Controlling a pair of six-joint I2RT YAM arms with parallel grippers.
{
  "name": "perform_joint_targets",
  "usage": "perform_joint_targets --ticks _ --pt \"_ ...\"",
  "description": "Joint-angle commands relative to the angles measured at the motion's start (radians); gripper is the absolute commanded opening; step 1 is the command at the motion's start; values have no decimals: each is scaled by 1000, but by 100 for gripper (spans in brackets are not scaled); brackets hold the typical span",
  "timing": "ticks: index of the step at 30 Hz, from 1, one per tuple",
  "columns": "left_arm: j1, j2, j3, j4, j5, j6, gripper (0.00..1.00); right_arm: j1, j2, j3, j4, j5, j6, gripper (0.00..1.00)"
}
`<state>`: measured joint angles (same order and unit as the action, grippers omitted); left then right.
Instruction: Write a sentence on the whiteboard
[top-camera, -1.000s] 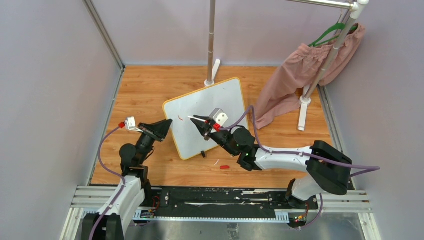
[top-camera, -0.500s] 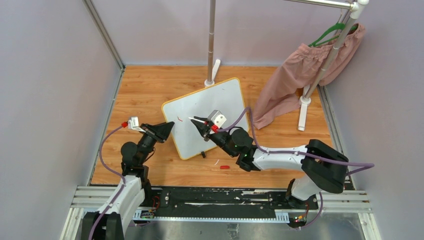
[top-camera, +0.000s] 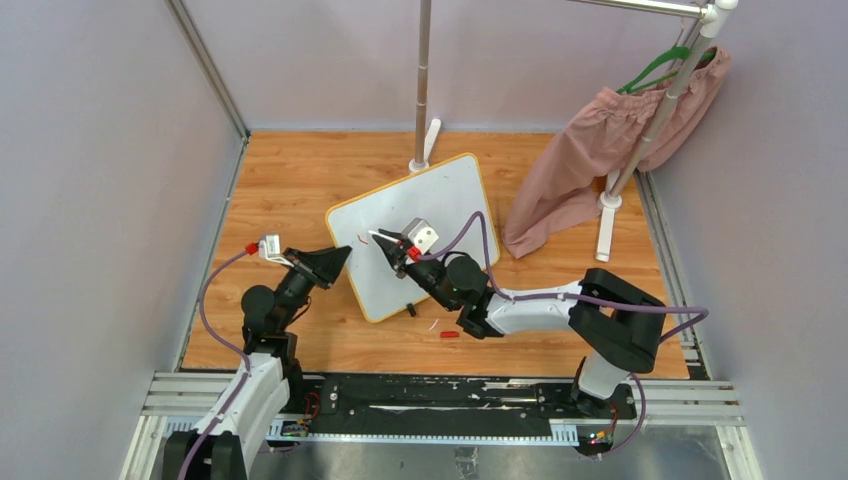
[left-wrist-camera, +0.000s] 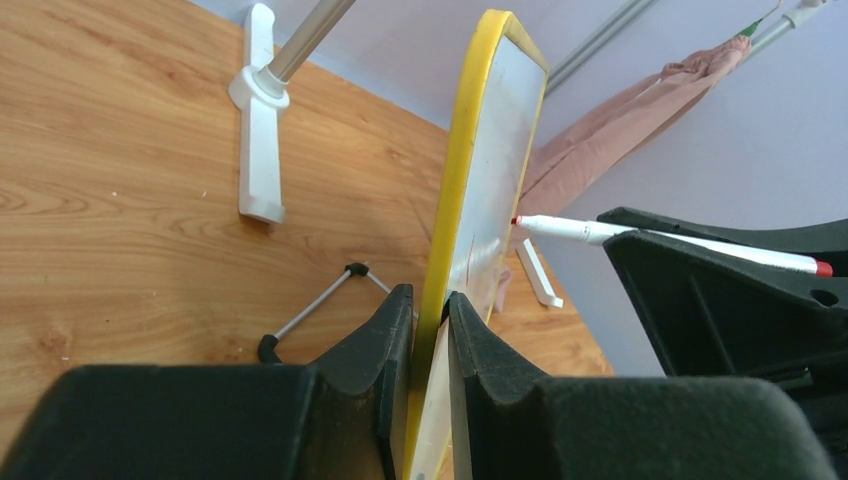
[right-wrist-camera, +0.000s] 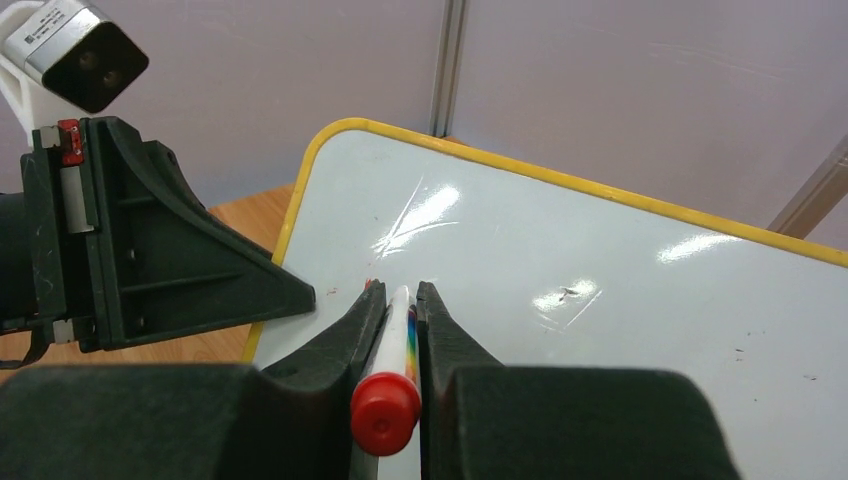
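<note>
Writing barely begun. Left gripper clamps the whiteboard rim; right gripper pinches the marker, tip near one red stroke. Next: steady tip pressure, board held firm.

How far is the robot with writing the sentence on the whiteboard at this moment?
Done: only one short red stroke shows on the whiteboard; no letters are readable. In hand: the left claw pinches the board's yellow edge, and the right claw grips a red-capped marker with its tip near the board. Left: almost the whole sentence.
</note>
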<state>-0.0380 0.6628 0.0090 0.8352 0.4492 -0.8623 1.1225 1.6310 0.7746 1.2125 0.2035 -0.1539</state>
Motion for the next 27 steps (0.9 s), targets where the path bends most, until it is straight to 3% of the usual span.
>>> perform_joint_targets --ticks 1,12,27 --pt "0 9 -157 -6 -6 28 9 -8 25 43 88 38 -29 0" --pt "0 -10 -157 -6 -7 25 0 -9 37 43 73 61 -42 0" --pt "0 -31 -157 -5 -5 19 0 -7 38 20 32 43 -11 0"
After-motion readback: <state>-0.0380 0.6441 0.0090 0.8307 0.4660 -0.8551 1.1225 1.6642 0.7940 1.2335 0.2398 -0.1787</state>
